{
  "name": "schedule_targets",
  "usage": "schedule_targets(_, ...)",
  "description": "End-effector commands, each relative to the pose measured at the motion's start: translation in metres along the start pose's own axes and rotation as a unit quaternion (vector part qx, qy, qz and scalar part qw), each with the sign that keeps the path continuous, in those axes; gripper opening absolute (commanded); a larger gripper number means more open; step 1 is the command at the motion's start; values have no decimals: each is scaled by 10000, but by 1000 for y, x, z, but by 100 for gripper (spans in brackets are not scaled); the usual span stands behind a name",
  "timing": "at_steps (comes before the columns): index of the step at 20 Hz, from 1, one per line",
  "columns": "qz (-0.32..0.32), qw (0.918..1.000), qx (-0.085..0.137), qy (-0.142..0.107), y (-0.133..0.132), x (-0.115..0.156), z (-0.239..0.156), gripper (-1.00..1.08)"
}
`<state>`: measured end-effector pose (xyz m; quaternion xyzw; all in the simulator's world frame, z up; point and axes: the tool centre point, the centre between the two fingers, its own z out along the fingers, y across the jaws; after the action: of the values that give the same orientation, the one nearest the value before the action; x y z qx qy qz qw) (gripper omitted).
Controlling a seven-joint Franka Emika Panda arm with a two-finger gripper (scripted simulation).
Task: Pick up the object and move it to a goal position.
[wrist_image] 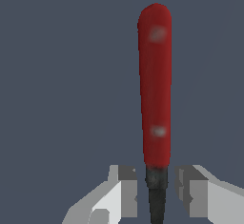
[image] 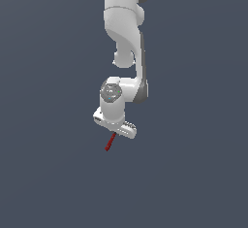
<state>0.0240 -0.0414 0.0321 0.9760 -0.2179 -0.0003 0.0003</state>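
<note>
A: where's our stick [wrist_image: 155,85] sitting vs the fingers [wrist_image: 127,192]?

B: its blackish end runs right down between them, red length pointing straight away. Fingers look spread, a gap on each side, but can't tell whether we're pinching it. Exterior view: it pokes out below the gripper [image: 116,130].

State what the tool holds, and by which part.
Cannot be told: the stick's blackish end sits between the tool's fingers, but gaps show on both sides.
</note>
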Motion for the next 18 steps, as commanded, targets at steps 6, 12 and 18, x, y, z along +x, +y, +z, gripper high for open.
schedule_targets(6,0,10000,0,2,-10,43,-18,-100)
schedule_targets(12,0,10000,0,2,-17,69,-28,-100)
schedule_targets(18,0,10000,0,2,-21,85,-34,-100)
